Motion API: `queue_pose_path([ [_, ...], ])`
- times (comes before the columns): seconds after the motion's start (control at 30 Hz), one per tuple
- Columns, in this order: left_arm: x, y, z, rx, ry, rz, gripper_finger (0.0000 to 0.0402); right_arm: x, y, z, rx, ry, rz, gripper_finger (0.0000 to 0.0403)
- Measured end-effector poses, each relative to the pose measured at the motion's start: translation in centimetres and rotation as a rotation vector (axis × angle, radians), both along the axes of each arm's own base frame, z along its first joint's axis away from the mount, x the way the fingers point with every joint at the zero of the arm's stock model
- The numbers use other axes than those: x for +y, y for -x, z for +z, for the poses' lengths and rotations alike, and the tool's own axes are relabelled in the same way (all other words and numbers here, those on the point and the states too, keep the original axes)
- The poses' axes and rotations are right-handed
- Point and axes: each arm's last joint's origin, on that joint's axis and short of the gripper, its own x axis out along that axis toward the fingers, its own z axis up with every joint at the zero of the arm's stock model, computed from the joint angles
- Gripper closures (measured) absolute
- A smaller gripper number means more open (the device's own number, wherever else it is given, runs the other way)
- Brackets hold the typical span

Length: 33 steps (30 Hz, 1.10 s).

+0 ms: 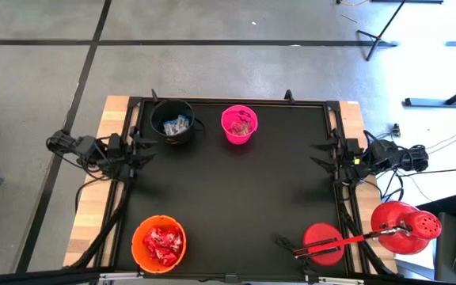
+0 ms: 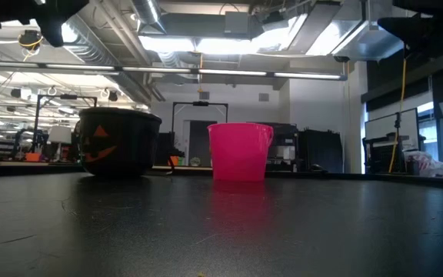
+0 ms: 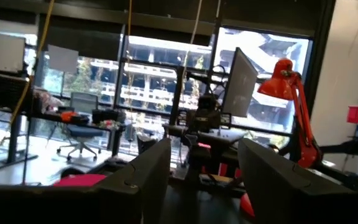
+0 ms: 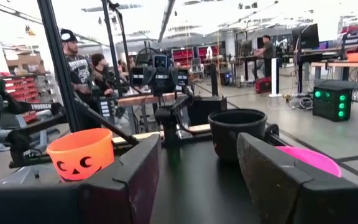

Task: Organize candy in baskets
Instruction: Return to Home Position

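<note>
Three small buckets stand on their bases on the black table. The black bucket (image 1: 172, 121) holds blue-and-white candy (image 1: 176, 125) and shows a pumpkin face in the low view (image 2: 118, 142). Beside it, the pink bucket (image 1: 239, 124) (image 2: 239, 151) holds a few sweets. Red packets (image 1: 161, 244) fill the orange bucket (image 1: 158, 242) (image 4: 81, 155) near the front edge. My left gripper (image 3: 204, 162) rests folded back at the table's left edge (image 1: 141, 152), open and holding nothing. My right gripper (image 4: 197, 162) sits at the right edge (image 1: 324, 154), open and holding nothing.
A red desk lamp (image 1: 406, 228) stands at the near right corner, its round base (image 1: 323, 241) on the table and its arm across the edge. Cable bundles (image 1: 74, 146) hang off both sides. People (image 4: 73, 59) stand in the room beyond the left side.
</note>
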Motion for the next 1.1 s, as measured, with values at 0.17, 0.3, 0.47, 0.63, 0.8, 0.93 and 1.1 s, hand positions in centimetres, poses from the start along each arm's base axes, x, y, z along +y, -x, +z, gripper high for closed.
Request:
queue_pose_path([
  [0.17, -0.1, -0.3, -0.7, 0.021, 0.002, -0.007, 0.0223, 0.1, -0.5, -0.8, 0.004, -0.003, -0.008, 0.0189],
  [0.3, -0.3, -0.5, -1.3, 0.031, -0.004, -0.039, 0.0223, 0.1, -0.6, -1.2, 0.006, -0.003, -0.007, 0.0189],
  [0.47, -0.5, -0.9, -2.4, 0.062, -0.022, -0.067, 0.0223, 0.2, -0.8, -1.6, 0.018, 0.0, -0.007, 0.0189],
  [0.63, -0.7, -1.4, -3.9, 0.104, -0.025, -0.056, 0.0223, 0.2, -0.8, -1.6, 0.021, 0.0, -0.007, 0.0189],
  [0.8, -0.8, -1.6, -4.9, 0.125, -0.008, -0.058, 0.0223, 0.2, -0.8, -1.6, 0.021, 0.003, 0.008, 0.0189],
  [0.93, -0.8, -1.8, -5.4, 0.119, -0.001, -0.06, 0.0223, 0.2, -0.8, -1.6, 0.021, 0.004, 0.019, 0.0189],
  [1.1, -0.9, -1.8, -5.6, 0.115, 0.001, -0.059, 0.0223, 0.3, -0.8, -1.6, 0.02, 0.009, 0.053, 0.0189],
])
